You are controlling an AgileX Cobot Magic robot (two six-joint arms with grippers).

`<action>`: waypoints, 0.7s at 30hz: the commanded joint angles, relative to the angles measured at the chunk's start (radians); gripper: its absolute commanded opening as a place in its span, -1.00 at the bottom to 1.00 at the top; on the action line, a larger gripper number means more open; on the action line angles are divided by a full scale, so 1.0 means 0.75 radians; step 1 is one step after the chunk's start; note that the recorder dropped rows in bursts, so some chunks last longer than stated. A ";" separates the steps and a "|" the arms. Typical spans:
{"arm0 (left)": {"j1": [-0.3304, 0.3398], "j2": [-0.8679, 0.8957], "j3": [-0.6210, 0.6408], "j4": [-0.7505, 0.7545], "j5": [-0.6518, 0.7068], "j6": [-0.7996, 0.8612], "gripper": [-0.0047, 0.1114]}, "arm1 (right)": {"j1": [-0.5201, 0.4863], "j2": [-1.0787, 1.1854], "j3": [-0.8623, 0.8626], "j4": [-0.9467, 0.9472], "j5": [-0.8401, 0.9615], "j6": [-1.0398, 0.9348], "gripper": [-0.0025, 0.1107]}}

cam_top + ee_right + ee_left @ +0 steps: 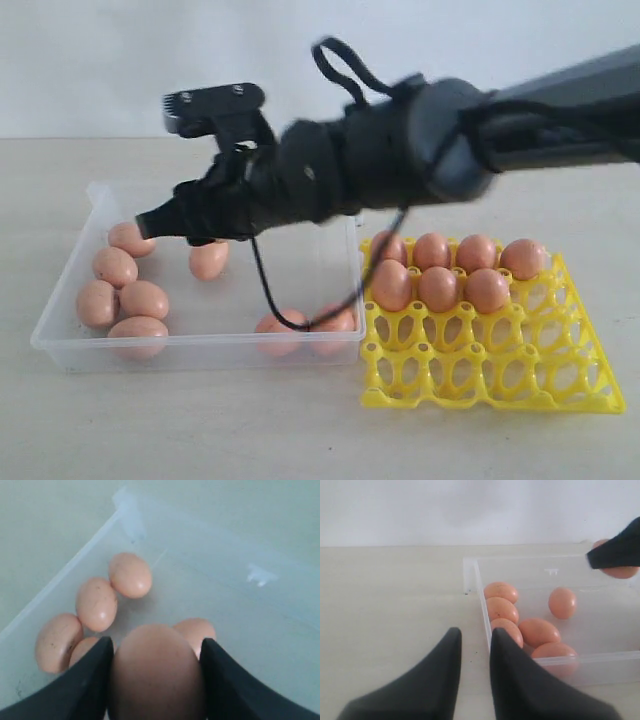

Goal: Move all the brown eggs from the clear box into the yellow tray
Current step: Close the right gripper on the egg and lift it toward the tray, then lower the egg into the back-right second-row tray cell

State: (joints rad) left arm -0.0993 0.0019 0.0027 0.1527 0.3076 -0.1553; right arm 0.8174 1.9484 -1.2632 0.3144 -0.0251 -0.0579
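**Right gripper holds a brown egg above the clear box**

The right gripper is clamped on a brown egg, its two dark fingers pressing the egg's sides. The right arm reaches across from the right side of the exterior view. The gripper hangs over the middle of the clear box, raised above the eggs lying in it. In the exterior view the gripper's own body hides the held egg.

Eight more brown eggs lie on the box floor. A cluster of five sits along the left wall, a single one lies nearer the middle, and a pair rests by the front wall toward the right end.

The yellow tray sits on the table just right of the box; whether the two touch cannot be told. Seven eggs stand in its cups. Four fill the far row, and three sit in the next row, starting from the end beside the box.

The left gripper has its fingers apart by a narrow gap with nothing between them. It hangs well away from the box, outside the exterior view.
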 commanded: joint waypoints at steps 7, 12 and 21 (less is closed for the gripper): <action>-0.004 -0.003 -0.004 -0.008 -0.001 -0.013 -0.55 | -0.533 -0.576 0.877 -0.698 -0.987 1.036 -0.96; -0.004 -0.003 -0.004 -0.008 -0.001 -0.013 -0.55 | -1.099 -0.535 0.799 -1.963 -1.461 1.798 -0.96; -0.004 -0.003 -0.004 -0.008 -0.001 -0.013 -0.55 | -1.339 -0.533 0.785 -2.672 -1.373 1.982 -0.96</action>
State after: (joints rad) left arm -0.0993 0.0019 0.0027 0.1527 0.3076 -0.1553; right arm -0.1882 1.5476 -0.6679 -1.5019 -1.1215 1.3880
